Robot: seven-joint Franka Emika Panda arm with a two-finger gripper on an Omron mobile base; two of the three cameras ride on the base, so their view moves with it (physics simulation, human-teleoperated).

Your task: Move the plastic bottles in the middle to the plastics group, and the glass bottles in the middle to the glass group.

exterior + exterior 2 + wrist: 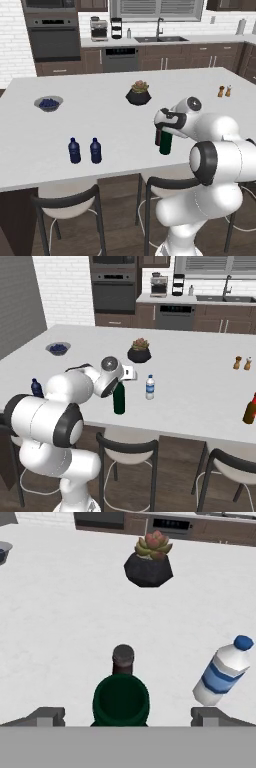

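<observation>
A tall dark green bottle (165,144) (119,400) stands near the counter's front edge. My open gripper (128,717) (166,129) hovers just above its top, one finger (47,716) on each side, holding nothing. A slimmer brown bottle (123,657) (158,137) stands right behind the green one (121,699). A clear water bottle (149,387) (221,672) with a blue label band stands a little to the right. Two dark blue bottles (74,150) (95,150) stand side by side at the front left. Another brown bottle (250,410) stands at the far right.
A potted succulent (138,93) (139,351) (149,559) sits mid-counter behind the bottles. A bowl of blueberries (48,103) is at the left, and salt and pepper shakers (224,91) at the right. Stools (67,200) line the counter's front edge.
</observation>
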